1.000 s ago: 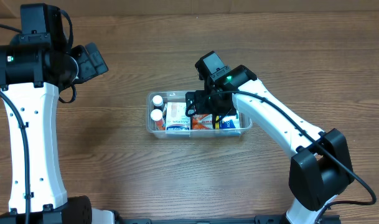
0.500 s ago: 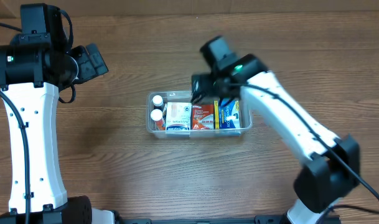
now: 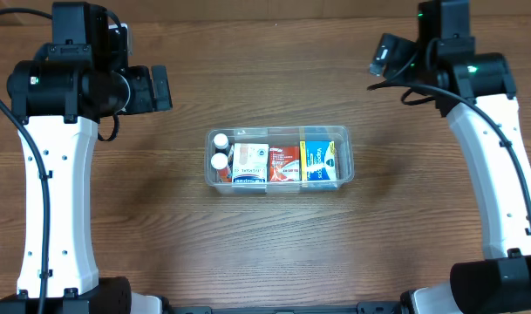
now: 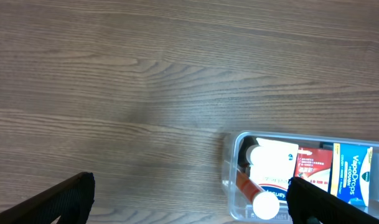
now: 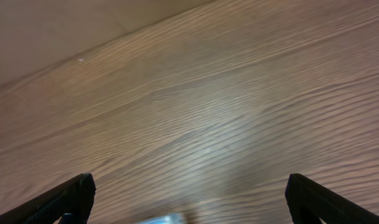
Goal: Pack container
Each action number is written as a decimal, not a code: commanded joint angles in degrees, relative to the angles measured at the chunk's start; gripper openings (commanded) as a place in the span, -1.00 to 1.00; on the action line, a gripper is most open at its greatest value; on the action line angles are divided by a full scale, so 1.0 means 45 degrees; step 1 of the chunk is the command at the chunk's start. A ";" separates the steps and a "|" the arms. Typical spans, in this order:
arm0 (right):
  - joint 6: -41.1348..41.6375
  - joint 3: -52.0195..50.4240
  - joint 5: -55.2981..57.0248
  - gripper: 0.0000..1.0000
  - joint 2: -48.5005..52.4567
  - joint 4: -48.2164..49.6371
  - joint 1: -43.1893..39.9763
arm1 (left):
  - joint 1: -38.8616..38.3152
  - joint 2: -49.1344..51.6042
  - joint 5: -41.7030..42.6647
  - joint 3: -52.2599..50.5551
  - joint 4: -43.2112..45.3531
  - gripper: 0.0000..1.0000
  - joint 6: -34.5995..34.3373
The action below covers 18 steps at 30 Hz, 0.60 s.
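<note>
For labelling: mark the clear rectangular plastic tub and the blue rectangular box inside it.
clear rectangular plastic tub [image 3: 287,134], overhead view, far wall.
blue rectangular box [image 3: 321,161], overhead view, top face.

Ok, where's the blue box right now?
In the overhead view, the blue box lies inside the container, at its right end, directly beside the red box.

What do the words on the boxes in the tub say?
"VapoDrops": on the blue and yellow box in the container, seen from the left wrist.
White box: the print is upside down and blurred, so I can't read it.
Red box: the print is too small to read.
</note>
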 commanded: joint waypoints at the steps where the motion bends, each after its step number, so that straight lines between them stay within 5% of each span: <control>1: -0.0792 0.0107 0.0092 1.00 -0.0005 -0.0325 -0.0272 | 0.0039 0.0049 -0.0015 0.0233 0.0005 1.00 0.0607; 11: 0.0607 -0.0325 0.0709 1.00 -0.1753 -0.1710 -0.0238 | -0.0223 -0.1515 0.0092 -0.0131 -0.0996 1.00 0.1209; 18: 0.0651 -0.3706 0.1200 1.00 -0.5090 -0.0777 0.0646 | -0.0476 -0.5702 -0.0029 -0.3789 0.0661 1.00 0.1336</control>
